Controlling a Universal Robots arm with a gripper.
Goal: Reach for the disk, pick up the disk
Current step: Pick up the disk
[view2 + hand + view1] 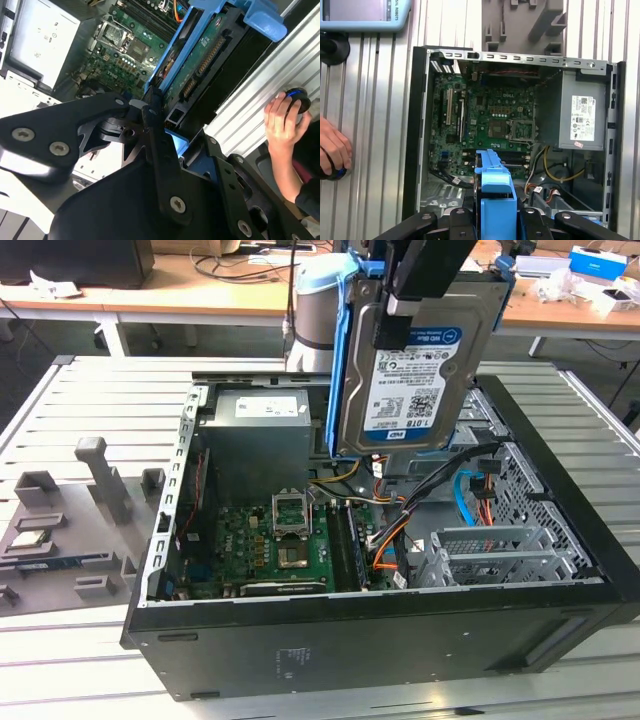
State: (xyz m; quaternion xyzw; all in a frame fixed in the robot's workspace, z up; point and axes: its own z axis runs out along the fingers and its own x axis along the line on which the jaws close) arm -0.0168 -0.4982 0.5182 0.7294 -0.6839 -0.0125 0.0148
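The disk (415, 390), a silver-grey hard drive with a white-and-blue label and a blue rail along its edges, hangs upright above the open computer case (400, 625). My gripper (398, 320) is shut on its upper part, one black finger lying across the label side. In the second wrist view the disk (202, 57) shows its green circuit-board side, between the fingers of the gripper (175, 131). In the first wrist view the blue rail of the disk (495, 185) sticks out from the gripper (495, 221) over the case.
Inside the case lie a green motherboard (280, 545), a grey power supply (258, 435), loose cables and a metal drive cage (490, 555). A grey slotted fixture (95, 490) stands at the exterior view's left. A person's hand (332, 150) rests on a blue knob on the slatted table.
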